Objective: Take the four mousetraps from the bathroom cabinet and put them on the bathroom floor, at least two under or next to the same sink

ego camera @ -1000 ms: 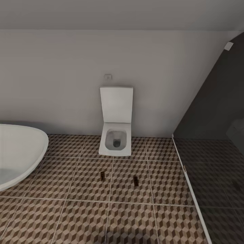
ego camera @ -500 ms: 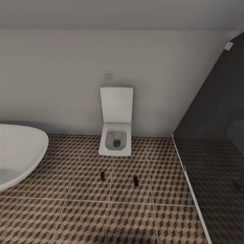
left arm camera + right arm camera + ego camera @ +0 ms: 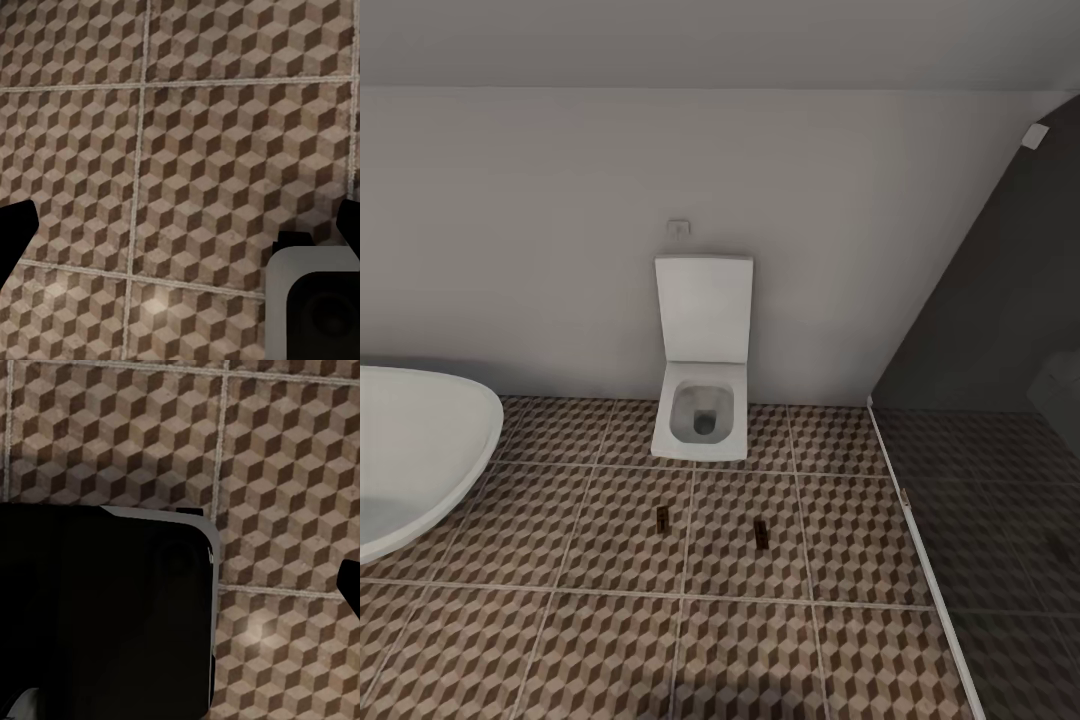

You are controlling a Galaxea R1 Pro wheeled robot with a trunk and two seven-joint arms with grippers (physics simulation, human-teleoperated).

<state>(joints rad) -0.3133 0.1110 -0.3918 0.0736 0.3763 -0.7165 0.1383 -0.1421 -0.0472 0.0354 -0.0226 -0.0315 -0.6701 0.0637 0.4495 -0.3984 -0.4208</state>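
scene: two mousetraps lay apart on bathroom floor before toilet | handling: likely light, stiff; pinch board edges | claws: state untellable

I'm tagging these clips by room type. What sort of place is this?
A bathroom, most likely: a white toilet stands against the wall, the curved rim of a white bathtub or basin shows beside it, and the bathroom floor is patterned tile.
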